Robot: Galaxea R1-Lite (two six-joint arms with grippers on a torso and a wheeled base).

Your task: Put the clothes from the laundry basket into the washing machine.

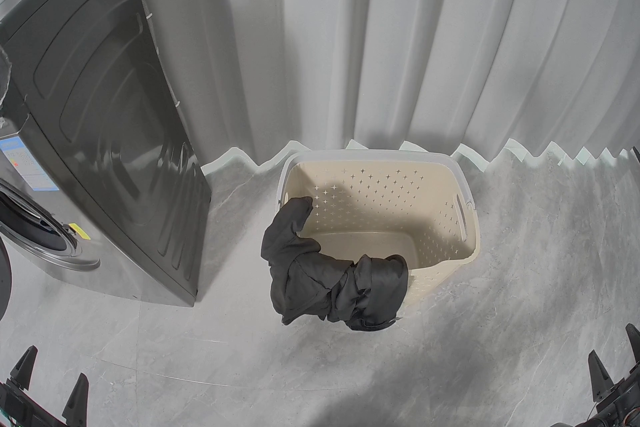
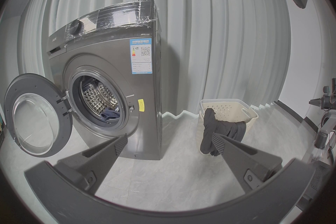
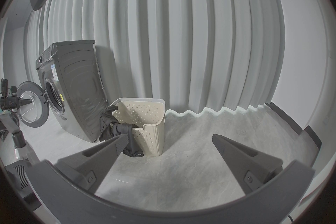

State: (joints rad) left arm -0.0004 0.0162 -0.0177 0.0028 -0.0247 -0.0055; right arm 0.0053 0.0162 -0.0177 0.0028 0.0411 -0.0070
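A cream plastic laundry basket with star-shaped perforations [image 1: 400, 201] [image 2: 227, 109] [image 3: 147, 119] is seen standing upright on the grey marbled floor [image 1: 520, 281], ahead of the robot and close to the white pleated curtain [image 1: 400, 15]. A dark grey, crumpled garment [image 1: 327, 281] [image 2: 218, 128] [image 3: 112, 128] is draped over the basket's near rim and its left corner: one end is folded over the rim into the basket, while the bulk is hung down the outer wall, bunched and twisted.

To the left of the basket, apart from it, a grey front-loading washing machine [image 1: 100, 115] [image 2: 115, 77] [image 3: 77, 88] is placed on the same floor. Its round door with a clear window [image 2: 36, 114] [image 3: 31, 109] is swung fully open to the side, and the perforated steel drum [image 2: 98, 97] is exposed. A small piece of dark blue cloth [image 2: 110, 114] is seen lying low in the drum.

The left gripper [image 1: 55, 375] [image 2: 168, 139] is held low on the robot's left, well apart from basket and machine; its dark pointed fingers are spread wide and nothing is gripped between them. The right gripper [image 1: 612, 348] [image 3: 169, 138] is held low on the robot's right, likewise well away from the basket, with its fingers spread wide and nothing held.
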